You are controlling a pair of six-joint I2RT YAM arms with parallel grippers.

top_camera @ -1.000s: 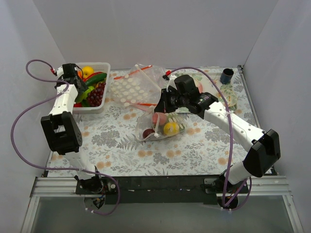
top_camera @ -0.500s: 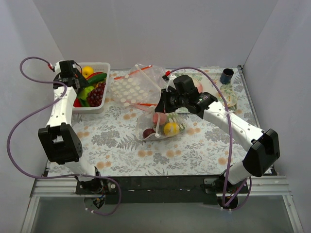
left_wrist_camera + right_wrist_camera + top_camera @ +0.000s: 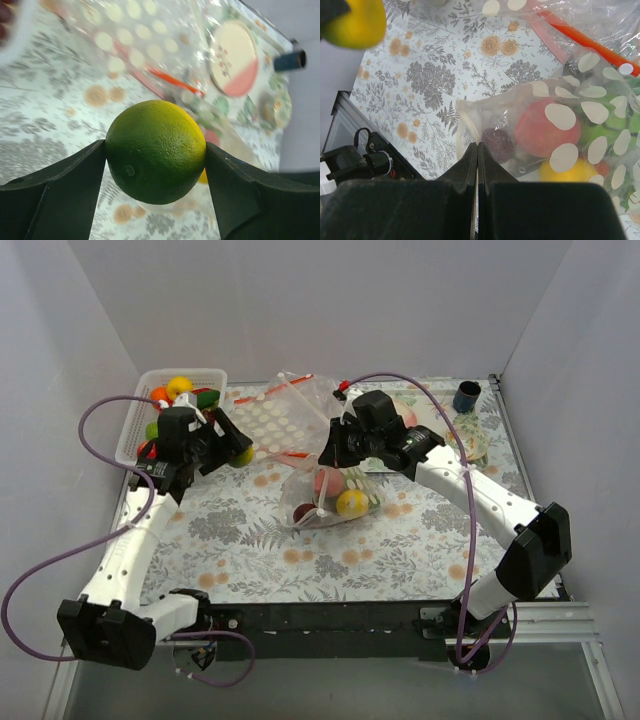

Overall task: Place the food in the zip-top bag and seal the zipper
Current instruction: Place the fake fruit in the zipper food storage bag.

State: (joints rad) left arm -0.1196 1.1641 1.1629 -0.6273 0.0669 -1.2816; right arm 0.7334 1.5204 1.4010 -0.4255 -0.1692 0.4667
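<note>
Lying between white walls (image 3: 320, 310), the floral cloth (image 3: 250, 530) has a basket (image 3: 190, 372) at its far left corner; left gripper (image 3: 229, 447) pinches a green fruit (image 3: 156, 150), right gripper (image 3: 477, 150) pinches the bag (image 3: 330, 498)

text: none legible | marks: small dark print on round cream-and-pink disc (image 3: 234, 57), left of dark blue cup (image 3: 290, 60) | too blurred to read

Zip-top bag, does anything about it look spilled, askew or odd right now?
Nothing looks spilled. The zip-top bag lies crumpled and slumped on the table, its edge pinched in the shut right pincer, food showing through. The left pincer grips a green fruit, not yet in the bag.
</note>
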